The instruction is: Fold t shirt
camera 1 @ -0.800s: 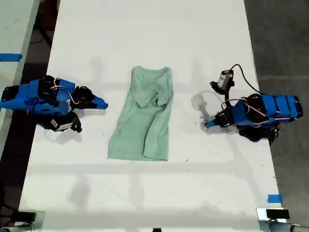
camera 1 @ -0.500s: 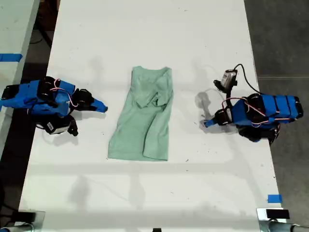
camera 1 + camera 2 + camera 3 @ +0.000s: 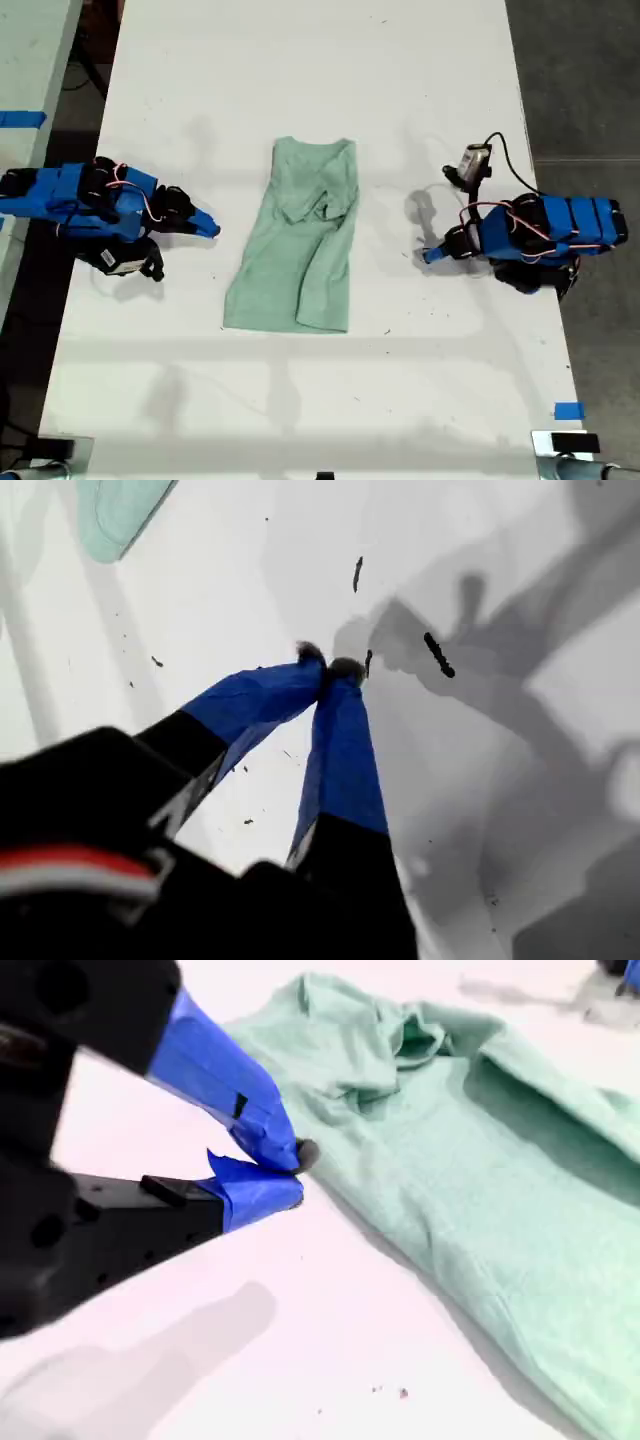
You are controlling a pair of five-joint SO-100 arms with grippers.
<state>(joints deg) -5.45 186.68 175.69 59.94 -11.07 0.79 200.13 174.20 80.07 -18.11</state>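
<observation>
- T shirt [image 3: 297, 243]: lies flat mid-table [image 3: 300, 80], folded into a long narrow strip (wrinkled near the collar).
- My second gripper [image 3: 285, 1175]: jaws closed on nothing, tips just beside the shirt's edge.
- My first gripper [image 3: 330, 667]: jaws closed and empty, over bare table, well apart from the shirt.

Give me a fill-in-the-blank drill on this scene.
The t shirt lies on a ___ table.
My first claw is ___, holding nothing.
In the exterior view, the t shirt lies ___ the two arms.
Missing words: white; shut; between.
</observation>
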